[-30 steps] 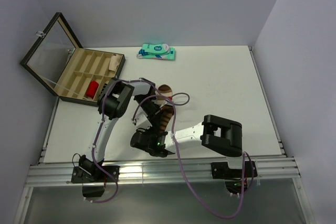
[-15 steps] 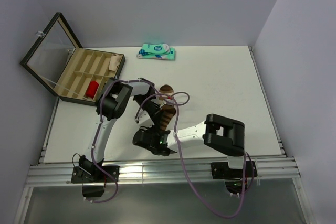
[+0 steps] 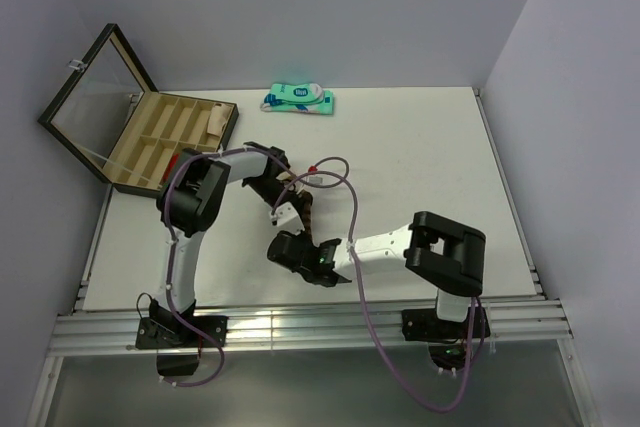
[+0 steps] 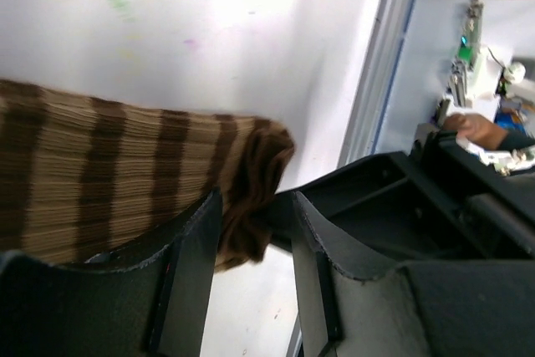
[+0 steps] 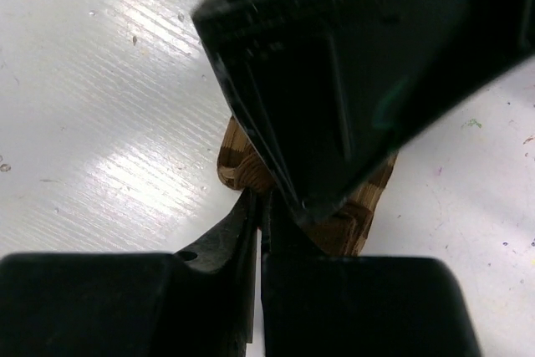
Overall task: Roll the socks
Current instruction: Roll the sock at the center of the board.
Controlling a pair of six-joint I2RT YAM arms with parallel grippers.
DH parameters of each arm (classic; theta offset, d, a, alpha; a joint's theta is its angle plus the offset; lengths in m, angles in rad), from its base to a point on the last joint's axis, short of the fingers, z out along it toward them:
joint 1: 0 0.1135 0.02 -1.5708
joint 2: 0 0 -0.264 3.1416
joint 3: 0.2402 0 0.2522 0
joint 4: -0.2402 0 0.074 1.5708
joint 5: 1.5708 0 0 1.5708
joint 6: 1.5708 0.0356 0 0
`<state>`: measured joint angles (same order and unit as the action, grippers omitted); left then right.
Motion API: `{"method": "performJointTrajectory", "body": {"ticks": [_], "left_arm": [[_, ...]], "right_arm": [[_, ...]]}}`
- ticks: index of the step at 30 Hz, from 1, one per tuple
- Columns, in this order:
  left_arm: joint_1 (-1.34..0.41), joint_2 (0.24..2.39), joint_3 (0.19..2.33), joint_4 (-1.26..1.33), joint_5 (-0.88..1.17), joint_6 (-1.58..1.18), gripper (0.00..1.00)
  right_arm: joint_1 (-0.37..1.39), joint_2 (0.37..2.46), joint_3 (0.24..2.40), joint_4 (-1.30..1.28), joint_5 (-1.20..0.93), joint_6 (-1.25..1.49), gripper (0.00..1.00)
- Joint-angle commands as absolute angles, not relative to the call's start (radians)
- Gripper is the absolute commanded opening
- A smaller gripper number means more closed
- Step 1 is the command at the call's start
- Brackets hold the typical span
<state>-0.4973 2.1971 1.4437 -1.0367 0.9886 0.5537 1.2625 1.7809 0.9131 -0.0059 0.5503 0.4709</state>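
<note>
Resting tightly closed nearest the bases, the right gripper point(image 5: 257, 206) meets the brown sock's point(image 4: 100, 181) near end on the table point(image 3: 430, 147); whether it traps fabric is unclear. Beyond, the left gripper point(image 4: 255, 198) is parted, straddling the sock's dark end.

Brown sock point(image 4: 125, 181): ribbed knit cloth, matt, with tan bands and a darker, fuzzier cuff; left fingers point(image 4: 188, 265): matt black plastic, edges slightly ragged. Worktop point(image 5: 109, 106): white, smooth, semi-gloss, with a fine parallel grain catching the light and a few faint coloured specks. Case point(image 3: 160, 127) at 10 o'clock: tan wood-like dividers, dark frame, clear glossy lid; package point(image 3: 298, 99) at 12 o'clock: shiny teal-and-white film; rail point(image 3: 300, 332) at 6 o'clock: dull silver metal.
</note>
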Motion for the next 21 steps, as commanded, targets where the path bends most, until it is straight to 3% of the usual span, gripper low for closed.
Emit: {"method": "performJointTrajectory", "body": {"ticks": [1,8,21], "left_arm": [[-0.462,2.171,1.431,-0.896,0.833,0.537,0.46],[-0.457,2.112,1.358,-0.798,0.77,0.522,0.46],[-0.403,1.93,1.258,-0.594,0.744,0.396,0.51]], "right_arm": [[1.238,1.756,0.861,-0.072,0.477,0.469,0.0],[1.175,1.743,0.865,-0.034,0.27,0.433,0.0],[1.143,1.7,0.897,-0.067,0.153,0.382,0.0]]}}
